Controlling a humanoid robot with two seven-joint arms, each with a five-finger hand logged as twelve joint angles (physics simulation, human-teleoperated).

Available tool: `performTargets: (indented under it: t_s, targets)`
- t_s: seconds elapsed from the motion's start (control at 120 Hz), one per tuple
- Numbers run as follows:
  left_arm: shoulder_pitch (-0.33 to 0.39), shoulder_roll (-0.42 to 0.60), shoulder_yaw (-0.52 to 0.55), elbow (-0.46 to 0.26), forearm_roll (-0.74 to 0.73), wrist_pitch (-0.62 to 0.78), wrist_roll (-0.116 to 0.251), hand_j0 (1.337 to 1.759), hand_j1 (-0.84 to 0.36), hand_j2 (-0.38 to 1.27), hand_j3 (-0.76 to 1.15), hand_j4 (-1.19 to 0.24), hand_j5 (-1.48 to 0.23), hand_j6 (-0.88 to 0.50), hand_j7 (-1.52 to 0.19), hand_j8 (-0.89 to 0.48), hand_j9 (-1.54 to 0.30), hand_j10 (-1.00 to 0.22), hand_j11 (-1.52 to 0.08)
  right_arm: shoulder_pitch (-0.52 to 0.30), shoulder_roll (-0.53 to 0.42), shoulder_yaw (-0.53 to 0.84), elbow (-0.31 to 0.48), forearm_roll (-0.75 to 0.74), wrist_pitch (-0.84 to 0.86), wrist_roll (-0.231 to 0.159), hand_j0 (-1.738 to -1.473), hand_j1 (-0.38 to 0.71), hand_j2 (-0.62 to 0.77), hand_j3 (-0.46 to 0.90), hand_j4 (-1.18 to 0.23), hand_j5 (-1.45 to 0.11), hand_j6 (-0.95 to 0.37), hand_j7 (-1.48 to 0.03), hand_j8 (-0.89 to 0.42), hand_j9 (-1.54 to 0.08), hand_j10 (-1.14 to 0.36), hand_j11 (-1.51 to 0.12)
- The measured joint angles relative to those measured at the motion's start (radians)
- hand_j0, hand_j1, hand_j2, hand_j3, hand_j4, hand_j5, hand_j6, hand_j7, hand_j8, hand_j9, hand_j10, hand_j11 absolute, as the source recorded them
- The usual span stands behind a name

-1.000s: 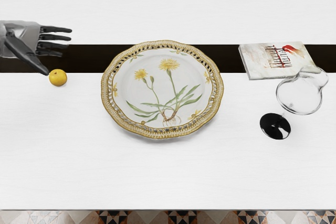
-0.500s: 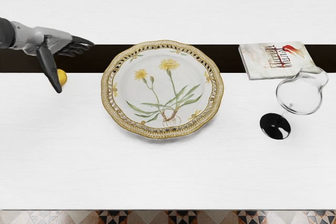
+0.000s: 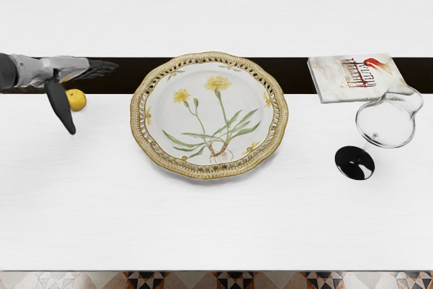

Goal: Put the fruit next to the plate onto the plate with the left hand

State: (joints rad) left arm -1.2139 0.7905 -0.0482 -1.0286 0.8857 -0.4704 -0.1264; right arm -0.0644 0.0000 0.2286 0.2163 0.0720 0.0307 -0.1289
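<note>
Your left hand (image 3: pixel 66 76) hung wide, holding nothing, thumb just left of the fruit (image 3: pixel 76 99). Fruit round, heading unreadable, on the table (image 3: pixel 203 228) left of the plate (image 3: pixel 139 109). Book (image 3: pixel 355 76) and upright glass (image 3: pixel 387 121) were far right.

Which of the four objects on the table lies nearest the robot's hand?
The small yellow fruit, right beside the left hand; the plate sits mid-table, and the book and wine glass are at the far right.

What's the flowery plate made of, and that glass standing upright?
The plate looks like glazed porcelain: glossy white, painted yellow flowers, a pierced golden rim. The wine glass looks like clear glass, since the table shows through its bowl.
</note>
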Motion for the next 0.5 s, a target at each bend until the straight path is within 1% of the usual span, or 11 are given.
performTargets:
  t_s: [0.05, 0.125, 0.208, 0.283, 0.392, 0.45, 0.5]
  targets:
    - [0.014, -0.003, 0.0, 0.025, 0.018, 0.01, -0.031, 1.658, 0.35, 0.0, 0.0, 0.0, 0.0, -0.01, 0.0, -0.01, 0.0, 0.0, 0.0, 0.0, 0.0, 0.0, 0.0, 0.0, 0.0, 0.0, -1.658, -0.32, -0.01, 0.0, -0.03, -0.03, -0.03, -0.03, -0.03, -0.03, -0.03, -0.03]
    - [0.054, -0.004, 0.002, 0.052, 0.034, 0.052, -0.08, 1.658, 0.35, 0.0, 0.0, 0.0, 0.0, -0.01, 0.0, -0.01, 0.0, 0.0, 0.0, 0.0, 0.0, 0.0, 0.0, 0.0, 0.0, 0.0, -1.658, -0.32, -0.01, 0.0, -0.03, -0.03, -0.03, -0.03, -0.03, -0.03, -0.03, -0.03]
    - [0.073, -0.004, 0.002, 0.067, 0.043, 0.093, -0.114, 1.658, 0.35, 0.0, 0.0, -0.01, 0.0, -0.01, 0.0, -0.01, 0.0, 0.0, 0.0, 0.0, 0.0, 0.0, 0.001, 0.0, 0.0, 0.0, -1.658, -0.32, -0.01, 0.0, -0.03, -0.03, -0.03, -0.03, -0.03, -0.03, -0.03, -0.03]
    - [0.074, -0.004, 0.002, 0.083, 0.047, 0.112, -0.13, 1.658, 0.35, 0.0, 0.0, -0.01, 0.0, -0.01, 0.0, -0.01, 0.0, 0.0, 0.0, 0.0, 0.0, 0.0, 0.0, 0.0, 0.0, 0.0, -1.658, -0.32, -0.01, 0.0, -0.03, -0.03, -0.03, -0.03, -0.03, -0.03, -0.03, -0.03]
    - [0.074, -0.006, 0.002, 0.123, 0.048, 0.123, -0.14, 1.658, 0.33, 0.01, 0.0, -0.02, -0.02, -0.02, -0.02, -0.02, -0.02, -0.02, -0.02, 0.0, 0.0, 0.0, 0.001, 0.0, 0.0, 0.0, -1.658, -0.32, -0.01, 0.0, -0.03, -0.03, -0.03, -0.03, -0.03, -0.03, -0.03, -0.03]
    - [0.095, -0.008, 0.003, 0.149, 0.049, 0.135, -0.142, 1.658, 0.32, 0.01, 0.0, -0.03, -0.03, -0.03, -0.03, -0.03, -0.03, -0.03, -0.03, 0.0, 0.0, 0.0, 0.001, 0.0, 0.0, 0.0, -1.658, -0.32, -0.01, 0.0, -0.03, -0.03, -0.03, -0.03, -0.03, -0.03, -0.03, -0.03]
    - [0.125, -0.02, 0.007, 0.166, 0.049, 0.179, -0.143, 1.658, 0.32, 0.01, 0.0, -0.03, -0.03, -0.03, -0.03, -0.03, -0.03, -0.03, -0.03, 0.0, 0.0, 0.0, 0.001, 0.0, 0.0, 0.0, -1.658, -0.32, -0.01, 0.0, -0.03, -0.03, -0.03, -0.03, -0.03, -0.03, -0.03, -0.03]
